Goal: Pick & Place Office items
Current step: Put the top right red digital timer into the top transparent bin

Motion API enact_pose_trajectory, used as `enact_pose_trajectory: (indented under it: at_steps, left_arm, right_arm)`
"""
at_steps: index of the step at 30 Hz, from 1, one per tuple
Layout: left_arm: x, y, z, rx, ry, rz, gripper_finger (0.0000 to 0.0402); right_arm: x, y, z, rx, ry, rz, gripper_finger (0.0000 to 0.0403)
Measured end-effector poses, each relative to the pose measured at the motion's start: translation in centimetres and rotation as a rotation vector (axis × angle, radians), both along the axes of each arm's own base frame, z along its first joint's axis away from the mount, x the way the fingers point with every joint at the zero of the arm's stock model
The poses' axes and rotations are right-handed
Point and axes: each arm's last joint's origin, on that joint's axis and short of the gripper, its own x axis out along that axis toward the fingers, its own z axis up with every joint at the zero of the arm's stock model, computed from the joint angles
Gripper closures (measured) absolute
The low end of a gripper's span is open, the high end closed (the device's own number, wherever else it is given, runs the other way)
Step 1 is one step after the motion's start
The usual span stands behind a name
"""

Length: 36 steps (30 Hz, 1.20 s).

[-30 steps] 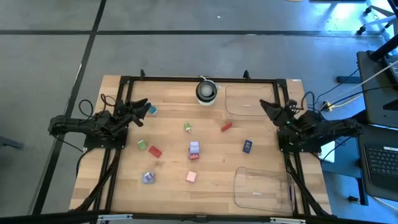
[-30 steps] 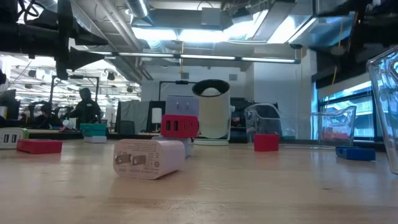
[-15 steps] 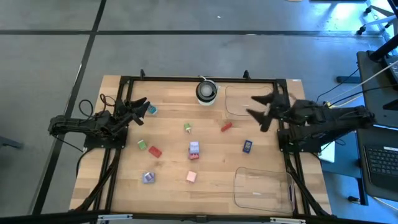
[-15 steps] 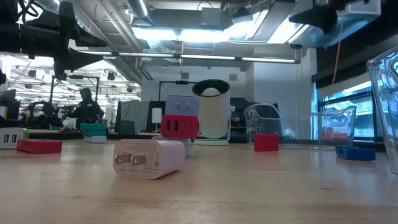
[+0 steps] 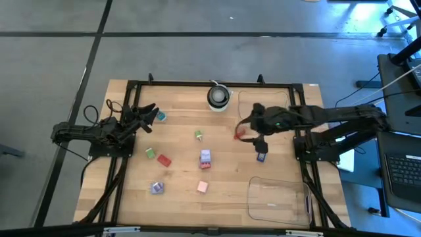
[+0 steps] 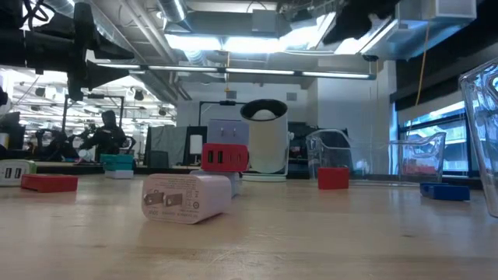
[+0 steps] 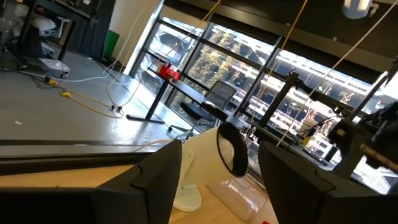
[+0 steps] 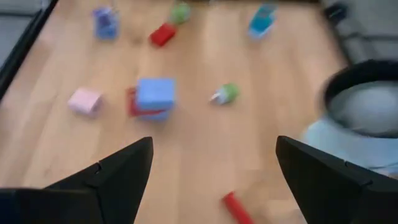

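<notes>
The right gripper reaches out over the table from its 3 o'clock side, jaws spread wide and empty, hanging above the wood between two pieces: a red piece just toward 9 o'clock of it and a dark blue piece just toward 6 o'clock. In the right wrist view the two dark fingers stand far apart with bare tabletop between them, and the red piece lies low between them. The left gripper waits at the table's 9 o'clock edge, jaws partly parted with nothing between them; a teal piece lies just beside its tips, toward the centre. The other office items are scattered over the middle and the 7 o'clock part of the table: a green piece near the centre, a lilac-blue block sitting on a red one toward 6 o'clock of it, a pink piece further toward 6 o'clock, a small green piece and a red piece side by side toward 8 o'clock, and a lilac piece near 7 o'clock. A round white-and-black object stands at 12 o'clock, with one clear tray at about 1 o'clock and another clear tray at about 5 o'clock. In the low view a pale pink charger block lies on its side nearest the camera.
</notes>
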Motion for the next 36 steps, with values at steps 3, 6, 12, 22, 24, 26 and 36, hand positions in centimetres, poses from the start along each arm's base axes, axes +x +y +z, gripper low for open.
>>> enact_pose_trajectory:
  at_steps: [3,6,12,22,24,26,36]
  left_arm:
    - [0.0,0.0,0.0,0.000,0.006,0.000,0.0192]
    - [0.1,0.0,-0.3,0.001,0.030,-0.002,0.0192]
    - [0.2,-0.1,-0.8,-0.026,0.065,-0.042,0.0192]
    - [0.3,-0.2,-1.1,-0.054,0.069,-0.104,0.0192]
    - [0.3,-0.2,-1.1,-0.059,0.065,-0.099,0.0192]
    - [0.3,-0.2,-1.1,-0.062,0.062,-0.099,0.0192]
    - [0.3,-0.2,-1.1,-0.061,0.063,-0.098,0.0192]
  right_arm:
    - [1.1,-0.1,-1.3,0.074,0.066,0.063,0.0060]
    - [2.1,-0.1,-2.6,0.093,0.125,0.104,0.0060]
    - [3.8,0.1,-5.3,0.008,0.233,0.193,0.0060]
    - [5.8,-0.1,-9.7,-0.148,0.404,0.264,0.0060]
    - [6.0,-0.2,-10.5,-0.193,0.439,0.268,0.0060]
    - [6.2,-0.4,-11.3,-0.220,0.481,0.276,0.0060]
    - [6.4,-1.0,-13.6,-0.375,0.629,0.201,0.0060]
